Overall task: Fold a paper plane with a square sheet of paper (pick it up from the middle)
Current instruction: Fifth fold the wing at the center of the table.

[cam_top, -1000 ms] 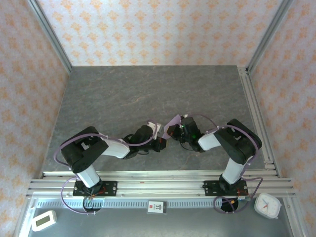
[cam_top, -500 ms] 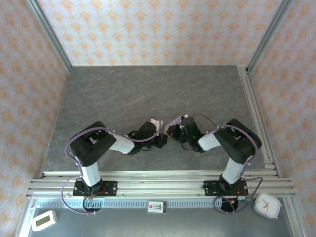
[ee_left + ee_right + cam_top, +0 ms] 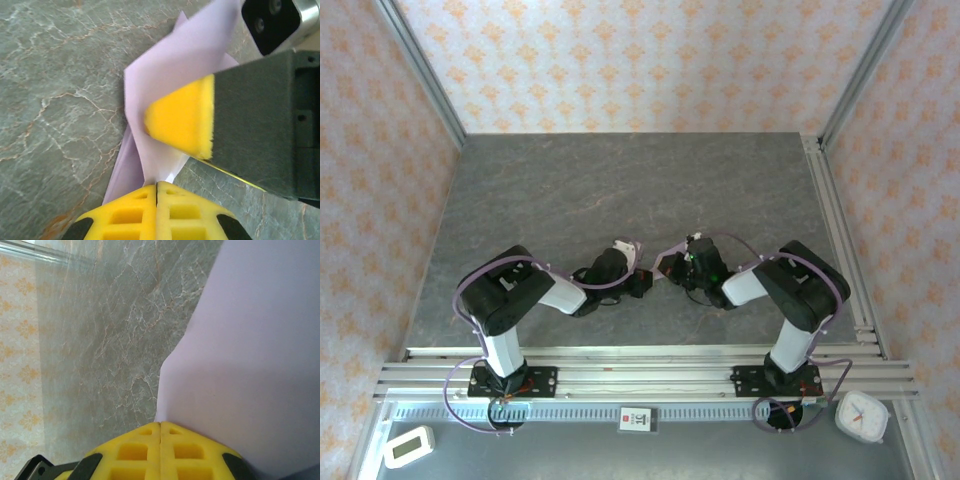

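1. The grey stone-patterned table [image 3: 620,190] lies under both arms. In the view from above, nothing else is on it near the grippers.
2. The two arms reach toward each other, so the grippers meet tip to tip in front of the robot. Neither one is clearly nearer to the work.
3. The left gripper [image 3: 156,187] is closed, and its yellow fingertips pinch the near corner of the paper [image 3: 170,65].
4. The right gripper [image 3: 160,427] is also closed on the paper. From its own camera, the lilac surface rises directly out of its fingertips and spreads forward and to the right.
5. The paper is partly folded and hangs between the two grippers, above the table. From the left fingertips, it widens forward toward the right gripper, and its crease runs straight ahead from them. I think the next fold depends on this line, so one gripper must let go and take a new hold beside it.
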### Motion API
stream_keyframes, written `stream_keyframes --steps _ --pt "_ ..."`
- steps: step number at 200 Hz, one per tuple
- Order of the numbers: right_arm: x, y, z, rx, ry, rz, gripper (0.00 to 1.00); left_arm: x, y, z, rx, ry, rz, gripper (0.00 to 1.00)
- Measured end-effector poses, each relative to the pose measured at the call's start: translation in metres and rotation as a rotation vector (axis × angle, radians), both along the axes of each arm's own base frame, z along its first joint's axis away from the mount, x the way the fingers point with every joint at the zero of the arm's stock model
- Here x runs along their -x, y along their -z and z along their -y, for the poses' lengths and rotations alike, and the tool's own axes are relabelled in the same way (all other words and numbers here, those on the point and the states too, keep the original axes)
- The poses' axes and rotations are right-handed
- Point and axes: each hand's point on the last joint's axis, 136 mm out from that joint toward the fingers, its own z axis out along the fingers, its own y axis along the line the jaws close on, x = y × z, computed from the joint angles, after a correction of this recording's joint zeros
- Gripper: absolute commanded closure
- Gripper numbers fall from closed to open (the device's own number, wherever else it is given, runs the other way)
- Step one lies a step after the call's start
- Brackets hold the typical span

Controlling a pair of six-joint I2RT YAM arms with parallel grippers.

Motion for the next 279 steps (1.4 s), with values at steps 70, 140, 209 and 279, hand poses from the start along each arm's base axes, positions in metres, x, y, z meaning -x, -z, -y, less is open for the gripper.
stream_keyframes --steps 70,140,209,279 --pt "-0.004 0.002 0.042 0.041 0.079 -0.05 0.99 -0.01 0.001 0.002 0.069 -0.044 -0.008 1.0" --pt "-0.01 0.005 0.081 0.087 0.192 -0.1 1.0 -0.013 0.005 0.003 0.077 -0.054 -0.013 1.0" --pt "-0.013 0.007 0.116 0.087 0.301 -0.127 1.0 -0.016 0.005 0.004 0.085 -0.061 -0.012 1.0" --pt "-0.023 0.008 0.125 0.016 0.397 -0.217 0.98 -0.017 0.005 0.001 0.107 -0.088 -0.022 1.0"
